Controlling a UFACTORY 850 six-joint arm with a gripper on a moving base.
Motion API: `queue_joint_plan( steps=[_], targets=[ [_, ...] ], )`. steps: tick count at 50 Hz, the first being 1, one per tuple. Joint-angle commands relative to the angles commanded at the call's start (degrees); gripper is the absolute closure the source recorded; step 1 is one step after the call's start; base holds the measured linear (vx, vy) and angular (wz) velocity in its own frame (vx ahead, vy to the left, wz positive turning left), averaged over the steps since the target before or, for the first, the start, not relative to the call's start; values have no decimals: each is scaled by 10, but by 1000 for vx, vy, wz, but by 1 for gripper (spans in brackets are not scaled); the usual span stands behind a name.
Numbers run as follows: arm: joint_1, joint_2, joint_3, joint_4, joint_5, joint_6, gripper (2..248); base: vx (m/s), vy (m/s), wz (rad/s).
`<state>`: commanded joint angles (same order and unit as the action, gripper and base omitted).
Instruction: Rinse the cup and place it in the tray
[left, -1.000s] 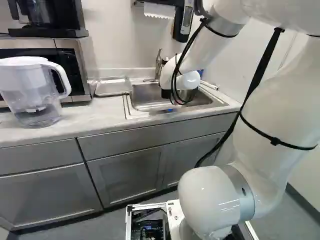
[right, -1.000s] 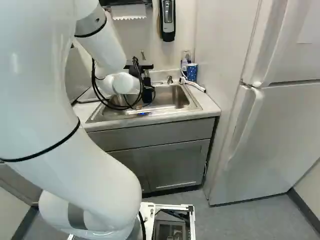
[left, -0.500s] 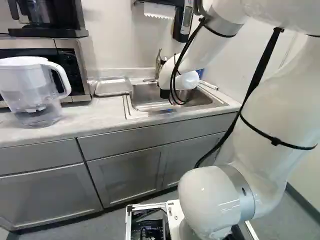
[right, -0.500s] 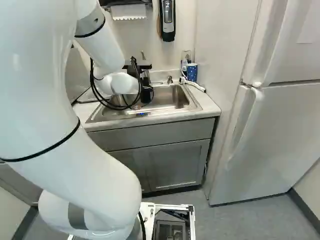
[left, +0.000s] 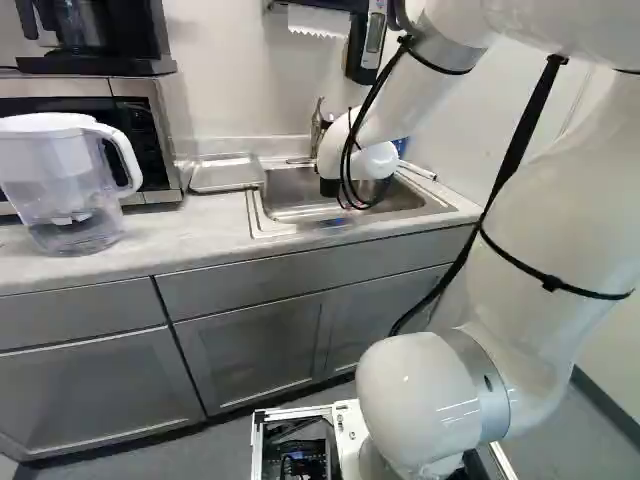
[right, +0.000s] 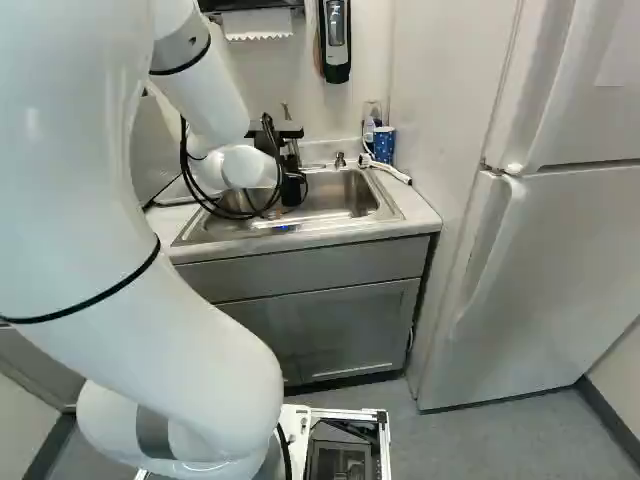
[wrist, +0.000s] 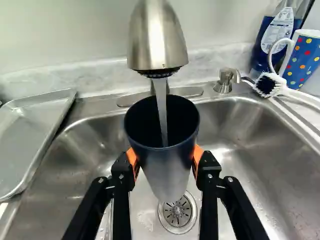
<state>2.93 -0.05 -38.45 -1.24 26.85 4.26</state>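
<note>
Holding: gripper (right: 290, 188) clamps the cup (wrist: 167, 167) from two sides, both orange pads (wrist: 133, 159) against its wall; jaws closed down on it.
Cup position: between the fingertips, inside the outline of the sink (wrist: 260, 145), mouth facing up.
Water: a stream (wrist: 161, 110) from the faucet (wrist: 156, 37) enters the cup mouth.
Faucet: ahead of and above the jaws; outlet apart from the cup rim.
Drain: strainer (wrist: 177, 212) beneath the jaws, partly covered by the cup base; contact cannot be determined.
Tray: metal tray (wrist: 37, 130) beside the jaws, well apart, alongside the sink edge.
Opposite side: open basin between the jaws and the sink wall; beyond it, brush (wrist: 272, 86), dotted mug (wrist: 302, 60) and blue bottle (wrist: 275, 37).
Far edge: soap dispenser (wrist: 226, 80) ahead of the jaws, toward the mug, on the sink rim.
Clearance: basin room on both sides of the fingers; faucet limits upward room over the cup.
</note>
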Motion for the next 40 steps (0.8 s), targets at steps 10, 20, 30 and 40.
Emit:
queue_joint_plan(
  steps=[10, 20, 30, 40],
  targets=[
    [0, 0, 0, 0, 0, 0, 126, 0, 0, 0],
    [0, 0, 0, 0, 0, 0, 126, 0, 0, 0],
    [0, 0, 0, 0, 0, 0, 126, 0, 0, 0],
    [0, 0, 0, 0, 0, 0, 126, 0, 0, 0]
  ],
)
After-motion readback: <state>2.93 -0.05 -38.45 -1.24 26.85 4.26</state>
